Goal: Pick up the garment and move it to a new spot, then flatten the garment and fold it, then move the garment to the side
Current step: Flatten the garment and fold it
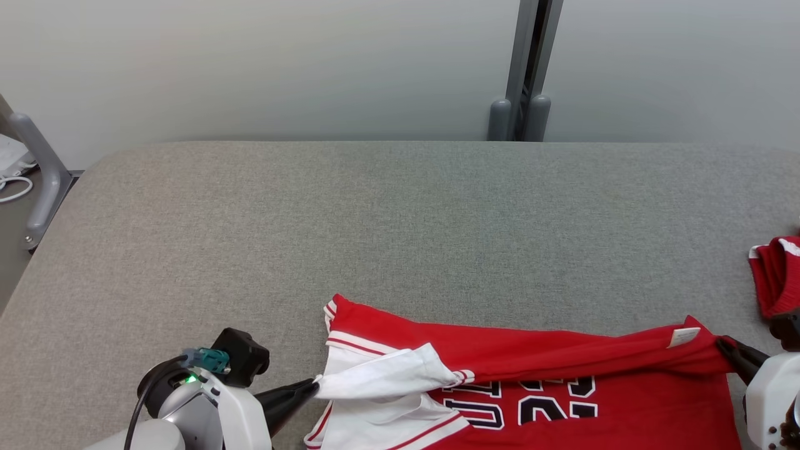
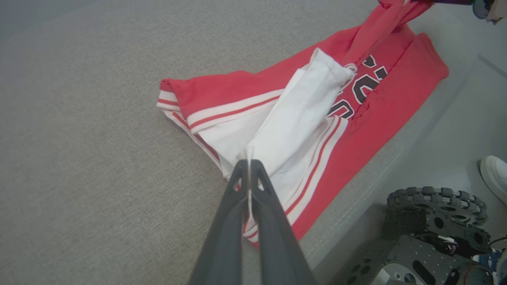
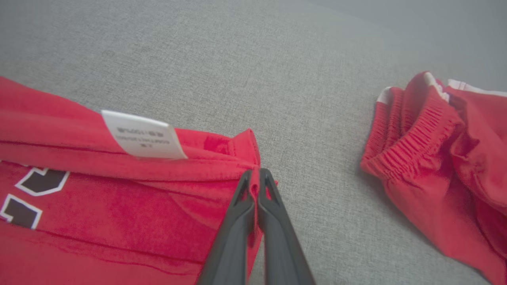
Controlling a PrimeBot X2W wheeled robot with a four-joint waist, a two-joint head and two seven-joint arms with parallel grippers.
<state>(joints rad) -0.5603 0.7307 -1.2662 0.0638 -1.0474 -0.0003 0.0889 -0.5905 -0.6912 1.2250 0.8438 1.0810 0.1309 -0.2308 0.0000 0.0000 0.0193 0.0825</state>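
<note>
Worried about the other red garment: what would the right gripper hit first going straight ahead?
The right gripper, pinching the jersey, likely meets only bare pad ahead; the other garment lies off to the side.

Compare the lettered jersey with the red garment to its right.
The jersey is stretched out, pinched by the left hand and right hand; the other garment lies bunched, unheld. The jersey shows dark lettering and white panels; the other garment shows a gathered elastic band. Both are red with white trim.
</note>
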